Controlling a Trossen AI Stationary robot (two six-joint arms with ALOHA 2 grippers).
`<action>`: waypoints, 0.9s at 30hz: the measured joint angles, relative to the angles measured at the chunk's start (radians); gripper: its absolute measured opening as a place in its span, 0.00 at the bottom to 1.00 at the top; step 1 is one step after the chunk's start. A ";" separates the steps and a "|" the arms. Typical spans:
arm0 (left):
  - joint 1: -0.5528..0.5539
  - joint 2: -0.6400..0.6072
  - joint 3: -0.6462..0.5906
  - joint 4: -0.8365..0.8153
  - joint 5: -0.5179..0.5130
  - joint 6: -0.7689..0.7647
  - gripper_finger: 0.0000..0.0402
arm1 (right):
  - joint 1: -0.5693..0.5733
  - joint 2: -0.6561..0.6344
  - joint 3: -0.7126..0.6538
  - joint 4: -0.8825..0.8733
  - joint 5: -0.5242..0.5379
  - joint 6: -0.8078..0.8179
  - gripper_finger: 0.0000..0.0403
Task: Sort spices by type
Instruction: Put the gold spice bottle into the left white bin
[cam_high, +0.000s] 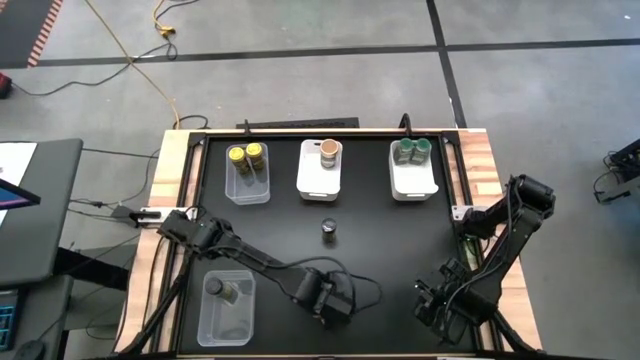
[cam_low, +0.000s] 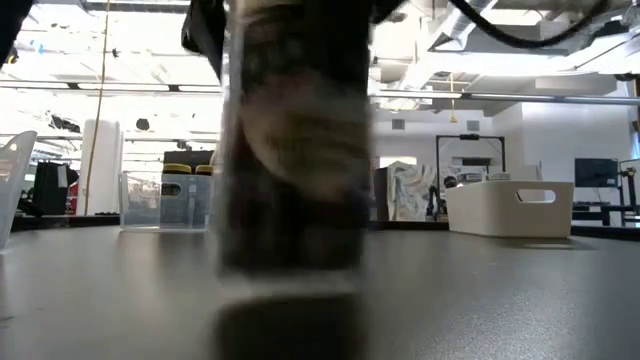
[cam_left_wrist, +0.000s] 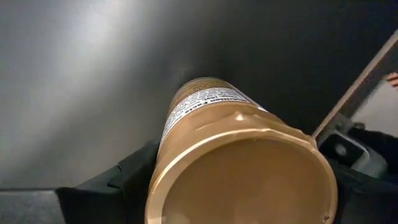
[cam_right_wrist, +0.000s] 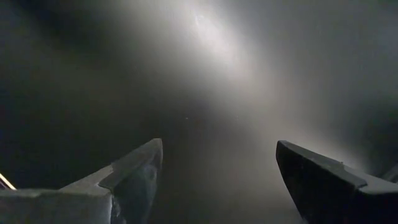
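Most of the sorting looks done. In the far row on the table (cam_high: 370, 260), a clear bin (cam_high: 232, 188) holds two yellow-topped jars (cam_high: 247, 155), the middle white bin (cam_high: 318, 183) one tan-topped jar (cam_high: 329, 150), and the right white bin (cam_high: 412, 184) two green-topped jars (cam_high: 411, 150). A near clear bin (cam_high: 210, 320) holds one dark-topped jar (cam_high: 216, 288). Two jars remain: a dark-topped jar (cam_high: 328, 231) standing alone mid-table, and a tan-brown-topped jar (cam_left_wrist: 239, 155) sitting between the left gripper's (cam_high: 335, 310) jaws at the near edge, apparently gripped. The right gripper (cam_right_wrist: 217, 180) waits near the table's near right side, jaws open and empty.
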 joint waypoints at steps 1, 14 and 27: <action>0.008 -0.019 0.008 -0.028 -0.001 0.019 0.69 | 0.000 0.000 0.000 0.002 0.011 0.006 0.85; 0.258 -0.421 0.021 -0.315 -0.189 0.498 0.70 | -0.118 0.000 0.001 -0.009 0.066 0.019 0.85; 0.733 -0.397 0.009 -0.246 -0.042 1.173 0.70 | -0.335 0.000 0.000 -0.036 0.065 -0.041 0.85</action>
